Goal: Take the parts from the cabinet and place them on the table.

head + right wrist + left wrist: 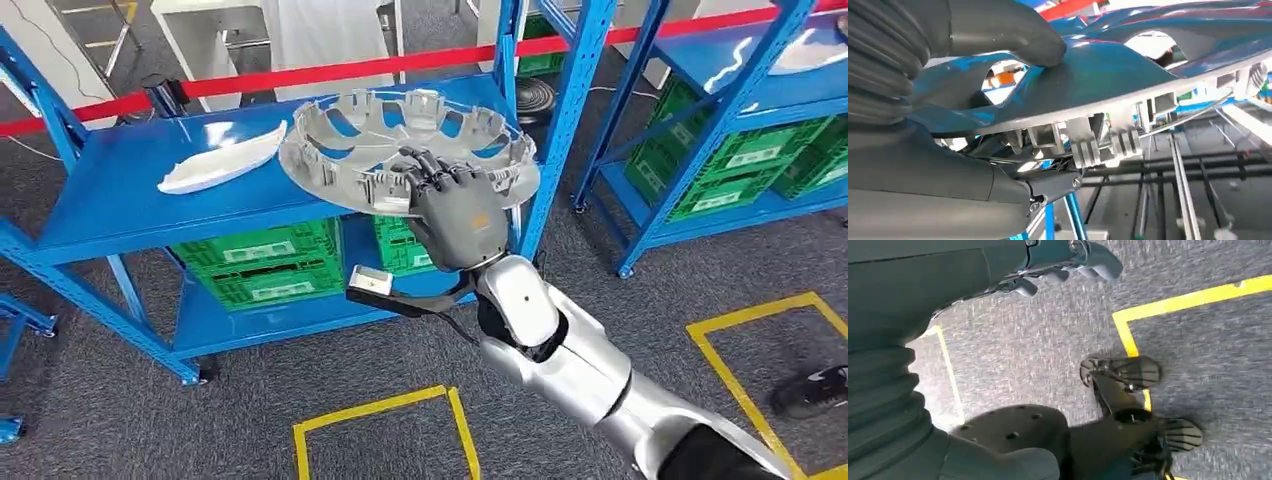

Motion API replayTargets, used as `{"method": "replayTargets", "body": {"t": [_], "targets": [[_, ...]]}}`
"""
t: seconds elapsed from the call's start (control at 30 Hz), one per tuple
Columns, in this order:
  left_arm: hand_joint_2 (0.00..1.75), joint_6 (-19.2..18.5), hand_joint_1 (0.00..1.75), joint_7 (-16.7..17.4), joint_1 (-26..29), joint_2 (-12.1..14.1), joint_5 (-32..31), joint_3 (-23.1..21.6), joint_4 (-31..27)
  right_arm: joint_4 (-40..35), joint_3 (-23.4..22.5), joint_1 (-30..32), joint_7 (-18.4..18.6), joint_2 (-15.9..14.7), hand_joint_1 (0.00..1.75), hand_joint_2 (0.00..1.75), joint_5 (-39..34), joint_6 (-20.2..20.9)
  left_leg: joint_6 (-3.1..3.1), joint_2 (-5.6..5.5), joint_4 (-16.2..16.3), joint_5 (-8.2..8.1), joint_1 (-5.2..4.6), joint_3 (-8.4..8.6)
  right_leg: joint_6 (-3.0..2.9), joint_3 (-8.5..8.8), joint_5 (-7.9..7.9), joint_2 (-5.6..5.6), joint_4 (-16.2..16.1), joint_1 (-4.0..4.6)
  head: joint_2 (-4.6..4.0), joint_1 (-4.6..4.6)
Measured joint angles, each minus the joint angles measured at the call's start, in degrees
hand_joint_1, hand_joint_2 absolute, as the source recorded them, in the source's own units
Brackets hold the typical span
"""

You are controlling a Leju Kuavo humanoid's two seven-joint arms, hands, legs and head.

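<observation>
A large round silver wheel cover [400,140] with spoke openings is held up, tilted, over the front edge of the blue rack's top shelf [120,190]. My right hand [455,205] grips its near rim, fingers over the top and thumb beneath. In the right wrist view the thumb [998,30] presses on the cover's glossy face [1108,75], with its ribbed clips beside my fingers. A white curved part [222,160] rests on the same shelf, left of the cover. My left hand [1063,265] hangs over the carpet, fingers curled and holding nothing.
Green crates [265,265] fill the lower shelf. A second blue rack [740,120] with more green crates stands at the right. Red barrier tape [300,72] runs behind. Yellow floor markings [380,410] lie on the grey carpet. A person's shoe [812,390] is at the right edge.
</observation>
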Motion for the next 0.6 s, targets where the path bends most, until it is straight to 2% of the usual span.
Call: {"method": "replayTargets", "body": {"t": [0.03,0.07,0.1,0.13,0.17,0.2,0.23,0.27,0.3,0.33,0.37,0.4,0.43,0.53,0.57,0.6], "targets": [[1.75,0.0,0.00,0.0,0.0,0.2,0.0,0.0,0.0,-0.1,0.0,0.1,0.0,0.0,1.75,1.75,0.2,0.2,0.56,0.05,-0.4,0.66,-0.07,-0.28,0.45,-0.03,0.66,0.04,-0.5,-0.09,0.00,0.05],[1.75,0.0,0.00,0.0,0.1,0.1,-0.1,0.0,0.1,-0.3,0.0,0.3,0.1,0.0,1.75,1.75,0.4,0.4,1.06,0.35,-1.2,1.82,0.54,-0.58,0.74,-0.33,0.69,0.16,-0.5,-0.04,0.00,-0.09],[1.75,-0.1,0.00,0.0,0.2,0.2,-0.2,0.0,0.1,-0.5,0.0,0.5,0.3,0.0,1.75,1.75,0.6,0.8,1.41,0.58,-1.4,2.62,0.51,-0.87,0.90,-0.85,-1.95,0.23,0.5,-0.05,0.00,0.11],[1.75,-0.1,0.00,0.0,0.2,0.5,-0.5,0.0,0.0,-0.8,-0.1,0.7,0.4,0.0,1.75,1.75,1.0,1.2,1.95,0.62,-1.3,3.38,0.53,-1.75,1.10,-1.58,-6.05,0.19,3.2,-0.06,0.00,0.26],[1.75,-0.1,0.00,-0.1,0.2,0.5,-0.6,0.0,0.0,-1.1,-0.1,1.0,0.7,0.0,1.75,1.75,1.4,1.4,2.06,0.62,-1.3,4.13,0.52,-2.66,1.28,-2.41,-9.63,0.18,7.1,-0.10,0.00,0.29],[1.75,-0.1,0.00,-0.1,0.2,0.5,-0.9,0.0,0.0,-1.4,-0.2,1.4,0.9,0.0,1.75,1.75,1.8,1.6,2.12,0.62,-1.2,4.89,0.47,-3.66,1.48,-3.27,-12.31,0.21,11.6,-0.07,0.00,0.29],[1.75,-0.2,0.00,-0.1,0.2,0.5,-1.1,0.0,0.0,-1.6,-0.2,2.1,1.2,0.0,1.75,1.75,2.3,1.6,2.09,0.62,-1.1,5.57,0.46,-4.62,1.62,-3.68,-13.15,0.21,15.2,-0.01,0.00,0.26],[1.75,-0.4,0.00,-0.1,0.2,0.5,-1.4,0.0,0.0,-2.0,-0.4,2.8,1.4,0.0,1.75,1.75,2.7,1.6,2.02,0.66,-0.9,6.30,0.47,-5.81,1.69,-3.25,-12.05,0.21,17.2,0.02,0.00,0.29],[1.75,-0.4,0.00,-0.1,0.3,0.5,-1.6,0.0,0.0,-2.3,-0.6,3.4,1.5,0.0,1.75,1.75,3.0,1.6,1.93,0.71,-0.6,6.92,0.50,-6.92,1.68,-1.65,-9.85,0.19,16.5,0.01,0.00,0.29],[1.75,-0.5,0.00,-0.1,0.3,0.4,-1.7,0.0,0.1,-2.6,-0.8,3.9,1.7,0.0,1.75,1.75,3.1,1.6,1.76,0.72,-0.2,7.50,0.56,-8.05,1.65,1.03,-7.76,0.17,13.7,0.01,0.00,0.29],[1.75,-0.5,0.00,-0.1,0.3,0.4,-1.8,0.0,0.1,-2.9,-1.0,4.3,1.9,0.0,1.75,1.75,3.2,1.6,1.55,0.72,0.3,7.95,0.63,-9.09,1.59,4.49,-6.96,0.11,9.4,0.01,0.00,0.31],[1.75,-0.5,0.00,-0.1,0.3,0.4,-1.9,0.0,0.0,-3.2,-1.2,4.3,2.0,0.0,1.75,1.75,3.3,1.6,1.23,0.70,1.0,8.32,0.63,-9.70,1.39,8.60,-9.09,-0.03,4.1,0.02,0.00,0.39],[1.75,-0.5,0.00,-0.1,0.4,0.4,-1.9,0.0,0.0,-3.5,-1.3,4.4,2.0,0.0,1.75,1.75,3.3,1.6,0.89,0.62,1.6,8.54,0.32,-10.28,0.99,11.20,-11.43,-0.02,-0.5,0.46,0.00,0.51],[1.75,-0.5,0.00,-0.1,0.4,0.4,-2.2,0.0,0.0,-4.1,-1.5,5.0,1.9,0.0,1.75,1.75,3.7,1.6,-0.33,0.73,0.9,10.17,0.56,-10.12,-0.33,9.88,-10.46,0.25,0.2,0.74,0.00,0.68],[1.75,-0.5,0.00,-0.1,0.6,0.5,-2.4,0.0,0.0,-4.3,-1.6,5.1,2.0,-0.1,1.75,1.75,3.9,1.5,-0.66,0.68,0.7,10.73,0.58,-10.40,-0.86,9.36,-9.52,0.09,-0.3,0.41,0.00,0.66],[1.75,-0.5,0.00,-0.2,0.6,0.5,-2.7,0.0,0.0,-4.5,-1.6,5.1,2.1,-0.1,1.75,1.75,4.0,1.4,-0.98,0.57,1.5,8.84,0.80,-10.96,-1.25,8.81,-8.81,-0.03,-0.3,0.28,0.00,0.59]]}}
